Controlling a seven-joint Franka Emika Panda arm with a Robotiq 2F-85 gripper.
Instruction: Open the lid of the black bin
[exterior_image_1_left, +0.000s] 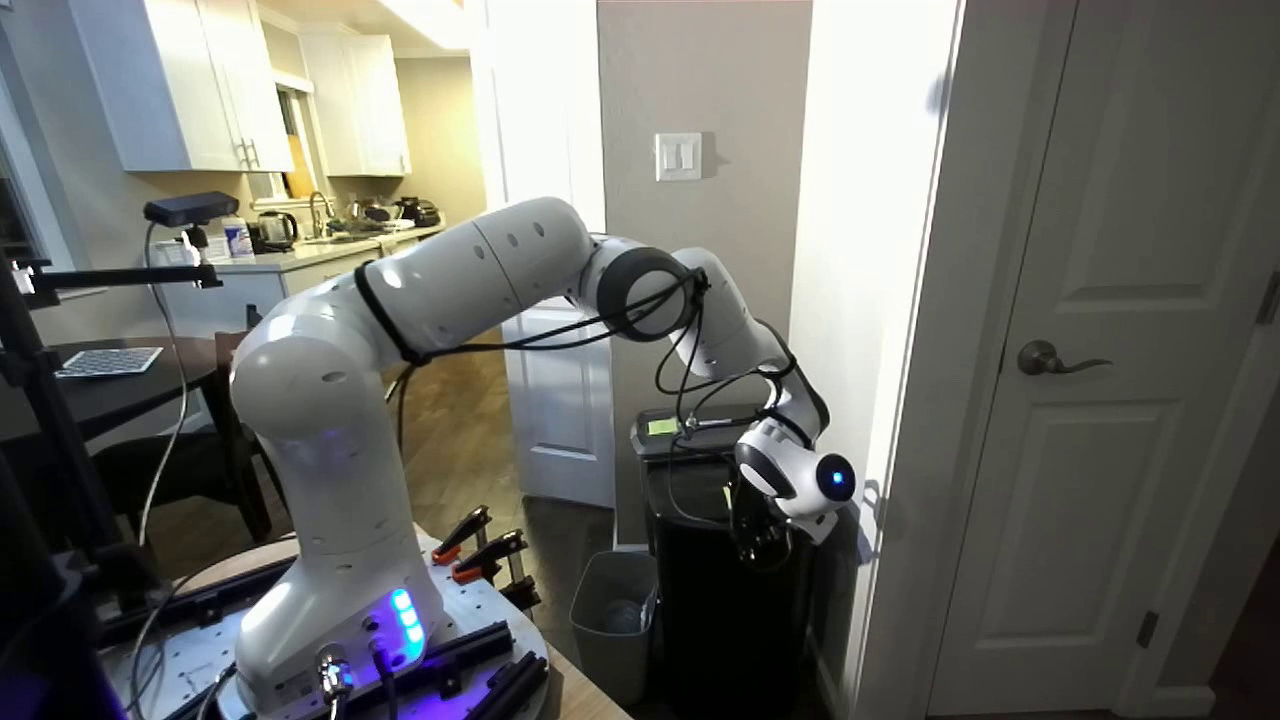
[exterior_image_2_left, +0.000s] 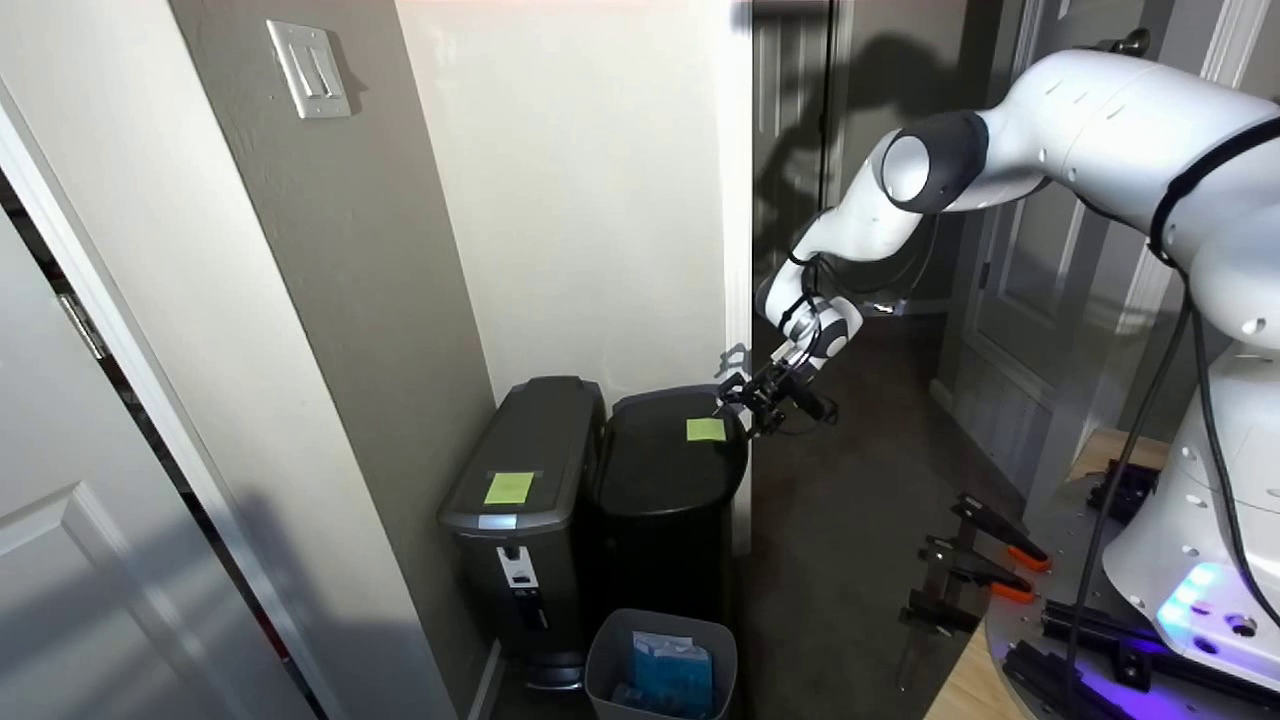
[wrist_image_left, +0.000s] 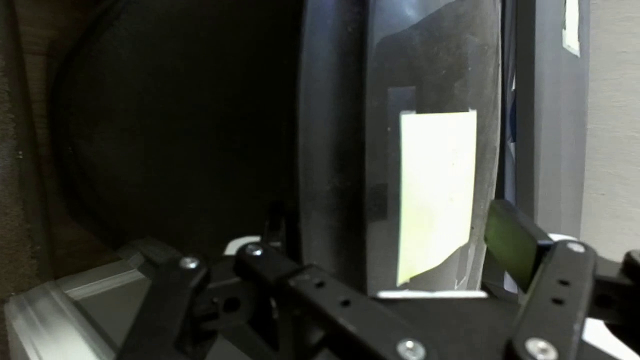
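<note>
Your step was likely lining up the grip: your gripper (wrist_image_left: 387, 225) stood unclenched; in an exterior view the closed lid (exterior_image_2_left: 650, 462) lay at its eight o'clock, atop the bin (exterior_image_2_left: 662, 562). Next called for pinching the lid's edge, then lifting.

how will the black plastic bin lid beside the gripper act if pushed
The black plastic lid is likely slippery: the wrist view shows glossy reflections. It seems stiff, with an evenly curved, unsagging edge. Its shallow shape hints at low weight.

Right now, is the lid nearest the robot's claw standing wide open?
No, in an exterior view the lid lies down across the top of the black bin.
</note>
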